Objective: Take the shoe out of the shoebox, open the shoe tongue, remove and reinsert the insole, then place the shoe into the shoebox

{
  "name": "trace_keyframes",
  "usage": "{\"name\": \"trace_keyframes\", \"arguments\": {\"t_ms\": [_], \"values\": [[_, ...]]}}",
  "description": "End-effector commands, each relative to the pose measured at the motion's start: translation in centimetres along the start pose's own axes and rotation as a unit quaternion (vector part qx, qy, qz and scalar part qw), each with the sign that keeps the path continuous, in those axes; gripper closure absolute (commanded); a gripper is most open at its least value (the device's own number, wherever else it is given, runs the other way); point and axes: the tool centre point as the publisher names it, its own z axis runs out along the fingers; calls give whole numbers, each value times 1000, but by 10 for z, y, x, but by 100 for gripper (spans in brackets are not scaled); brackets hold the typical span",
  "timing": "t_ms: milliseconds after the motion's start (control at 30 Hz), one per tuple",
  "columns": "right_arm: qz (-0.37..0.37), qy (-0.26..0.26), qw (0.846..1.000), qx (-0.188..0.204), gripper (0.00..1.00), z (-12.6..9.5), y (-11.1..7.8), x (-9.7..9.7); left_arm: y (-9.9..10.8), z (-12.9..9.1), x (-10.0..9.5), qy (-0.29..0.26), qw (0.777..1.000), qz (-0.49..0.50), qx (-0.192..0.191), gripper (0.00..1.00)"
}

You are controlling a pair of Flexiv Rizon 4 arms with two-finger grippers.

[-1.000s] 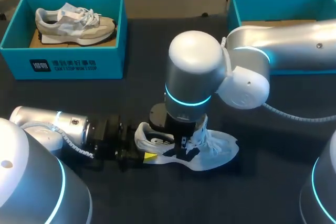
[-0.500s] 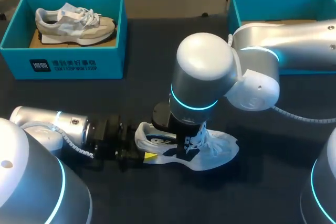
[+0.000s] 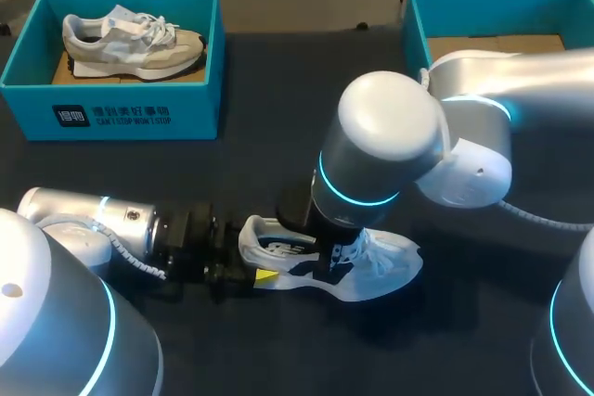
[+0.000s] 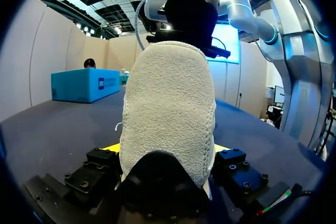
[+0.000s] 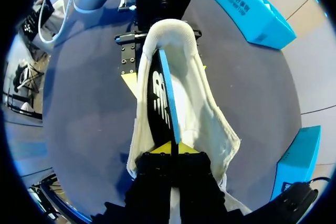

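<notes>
We count two shoeboxes, two shoes, one insole, two tools. Left shoebox [image 3: 111, 116] holds grey shoe [image 3: 130, 39]; right shoebox [image 3: 418, 16] sits at tabletop [image 3: 260, 164] far corner.

Left tool [image 4: 167, 153] clenched on heel of white shoe [image 3: 385, 261], one finger each side. Shoe stands upright on tabletop, toe pointing right. Right tool [image 5: 171, 149] directly over shoe opening, tips pinched on dark, blue-edged insole [image 5: 160, 103] standing on edge inside shoe.

Versus a second ago, we see right arm's joints shifted rightward; white shoe and left tool unmoved.
</notes>
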Motion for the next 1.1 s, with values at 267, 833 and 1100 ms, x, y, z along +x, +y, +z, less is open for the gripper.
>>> {"name": "trace_keyframes", "arguments": {"t_ms": [267, 833, 1100], "values": [[-27, -9, 999, -34, 100, -12, -8, 0, 0, 1, -1, -2, 1000, -1, -1, 100], [-82, 14, 993, -86, 100, -12, -12, -11, 0, 1, -1, -2, 1000, -1, -1, 100], [-112, 19, 988, -101, 100, -19, -9, -13, 0, 1, -1, -2, 1000, -1, -1, 100]]}}
